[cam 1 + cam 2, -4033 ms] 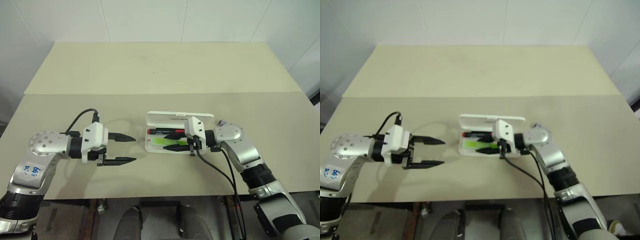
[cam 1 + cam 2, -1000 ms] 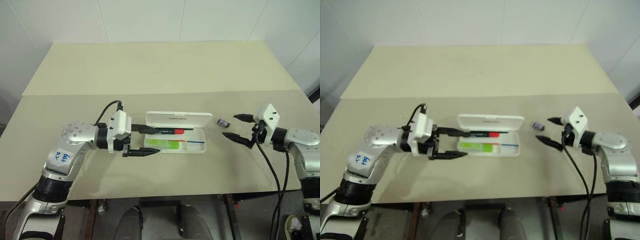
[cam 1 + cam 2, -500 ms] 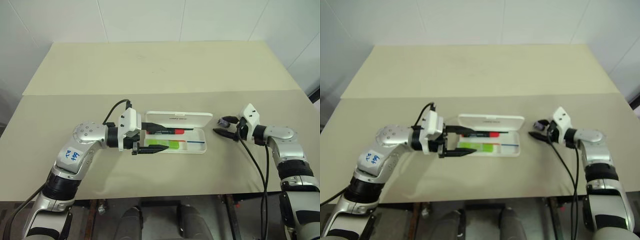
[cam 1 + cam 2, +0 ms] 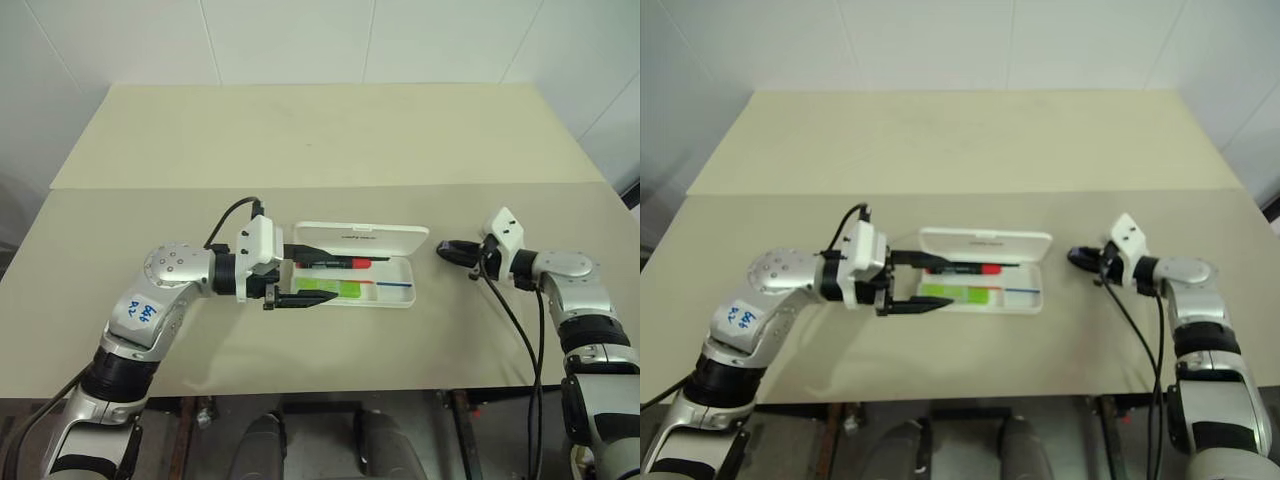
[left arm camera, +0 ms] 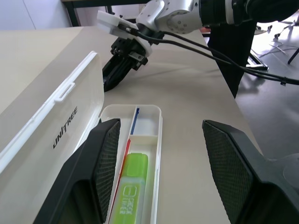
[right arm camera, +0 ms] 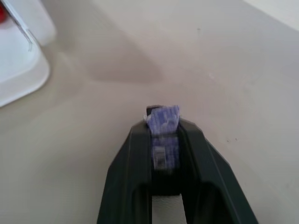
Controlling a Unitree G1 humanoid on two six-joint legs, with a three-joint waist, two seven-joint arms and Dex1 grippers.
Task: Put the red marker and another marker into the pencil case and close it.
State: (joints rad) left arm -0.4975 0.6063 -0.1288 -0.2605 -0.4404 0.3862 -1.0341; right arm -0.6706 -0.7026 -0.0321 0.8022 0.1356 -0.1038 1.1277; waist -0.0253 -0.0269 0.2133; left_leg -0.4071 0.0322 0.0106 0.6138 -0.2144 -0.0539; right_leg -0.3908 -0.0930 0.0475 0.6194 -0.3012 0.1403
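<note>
Right gripper (image 6: pixel 163 140) now clamped on small purple object (image 6: pixel 161 122), left gripper (image 4: pixel 300 275) spread over pencil case (image 4: pixel 395 297).

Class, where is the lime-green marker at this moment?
The stubby translucent lime-green marker lies inside the open white plastic pencil case, in its near compartment, beside the slim red-capped marker.

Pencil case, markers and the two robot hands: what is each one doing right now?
pencil case: lid open, lying on the table.
red marker: lying in the case.
green marker: lying in the case.
left gripper: open, fingers straddling the case's end.
right gripper: shut on the small purple thing.
</note>
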